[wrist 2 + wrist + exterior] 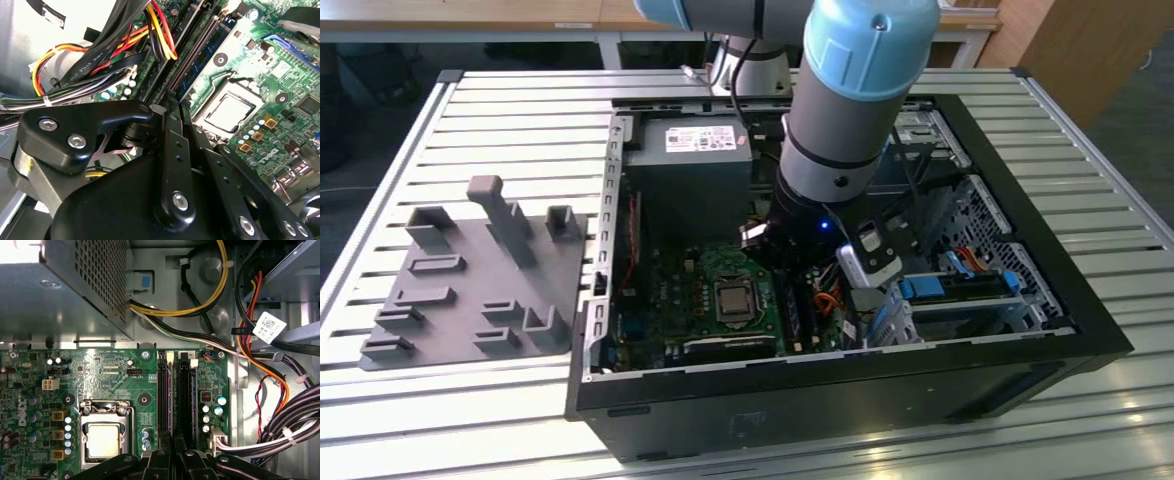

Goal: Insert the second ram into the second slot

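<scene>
My gripper (pixel 790 272) reaches down into the open computer case (pixel 1067 300), over the middle of the two long black memory slots (pixel 185 395) beside the processor socket. In both wrist views its black fingertips (pixel 160 460) are drawn together to a thin gap. The second ram (pixel 171 400) shows edge-on as a narrow bluish strip. It runs out from between the fingertips along the slots, and its middle is hidden under the fingers. In the second wrist view the gripper (pixel 171 102) lines up with the middle of a dark slot (pixel 195 52). How deep the ram sits I cannot tell.
The power supply box (pixel 60 295) stands past the slots' far end. Thick cable bundles (pixel 100 55) (pixel 280 430) crowd one side and the processor socket (pixel 102 437) lies on the other. Blue drive-bay latches (pixel 927 287) are at the exterior view's right. A grey fixture tray (pixel 467 290) lies on the slatted table.
</scene>
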{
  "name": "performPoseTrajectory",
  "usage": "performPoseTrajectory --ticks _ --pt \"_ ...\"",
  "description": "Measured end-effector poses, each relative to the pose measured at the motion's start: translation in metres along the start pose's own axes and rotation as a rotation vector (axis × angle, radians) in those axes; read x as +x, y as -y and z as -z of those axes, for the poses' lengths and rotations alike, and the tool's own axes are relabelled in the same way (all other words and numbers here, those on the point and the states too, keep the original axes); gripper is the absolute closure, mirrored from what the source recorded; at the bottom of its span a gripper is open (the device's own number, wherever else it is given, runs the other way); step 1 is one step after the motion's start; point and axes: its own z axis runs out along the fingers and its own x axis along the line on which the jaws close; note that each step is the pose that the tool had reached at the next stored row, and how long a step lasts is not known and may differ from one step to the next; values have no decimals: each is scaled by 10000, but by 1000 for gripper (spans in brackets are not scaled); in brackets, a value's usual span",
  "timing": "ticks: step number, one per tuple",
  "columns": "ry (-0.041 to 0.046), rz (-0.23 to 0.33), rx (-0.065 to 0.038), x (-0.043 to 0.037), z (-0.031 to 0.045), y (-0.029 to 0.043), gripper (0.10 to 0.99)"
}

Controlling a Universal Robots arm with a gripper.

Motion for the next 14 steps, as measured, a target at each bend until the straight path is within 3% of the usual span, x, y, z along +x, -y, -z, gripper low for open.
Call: performPoseTrajectory --ticks 14 --pt "1 6 34 -1 -13 -1 949"
